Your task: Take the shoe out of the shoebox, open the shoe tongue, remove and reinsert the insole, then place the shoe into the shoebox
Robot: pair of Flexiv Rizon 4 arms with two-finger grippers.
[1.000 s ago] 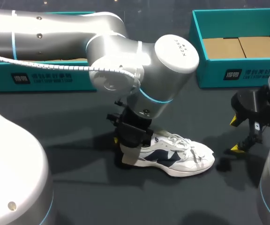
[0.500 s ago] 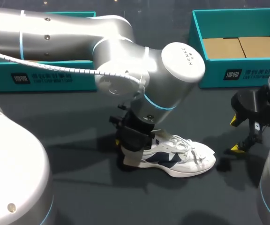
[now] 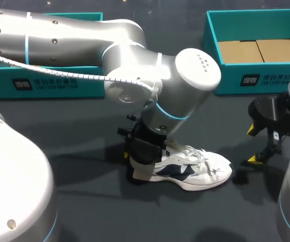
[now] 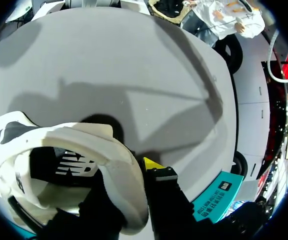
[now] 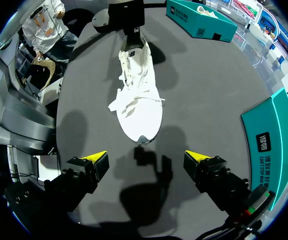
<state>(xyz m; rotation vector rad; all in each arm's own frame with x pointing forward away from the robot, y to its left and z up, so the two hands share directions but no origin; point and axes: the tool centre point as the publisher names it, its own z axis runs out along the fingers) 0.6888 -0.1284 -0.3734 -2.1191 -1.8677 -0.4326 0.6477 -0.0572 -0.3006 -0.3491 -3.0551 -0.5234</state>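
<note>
A white and navy shoe (image 3: 193, 170) lies on its sole on the dark table, toe toward the right. My left gripper (image 3: 141, 160) is shut on its heel. In the left wrist view one yellow-tipped finger (image 4: 152, 164) presses the outside of the heel wall (image 4: 124, 170), and the other finger is hidden inside the shoe (image 4: 59, 165). My right gripper (image 3: 258, 146) hangs open just right of the toe and touches nothing. In the right wrist view the shoe (image 5: 136, 95) lies ahead of the right gripper (image 5: 146, 159), its toe pointing at the gap between the wide-spread fingers.
A teal shoebox (image 3: 256, 78) with brown cardboard inside stands at the back right. A second teal box (image 3: 49, 83) at the back left is partly hidden by my left arm; in the right wrist view this box (image 5: 199, 22) holds something white.
My left arm has moved only slightly, and the shoe has hardly shifted. The right arm has not moved.
</note>
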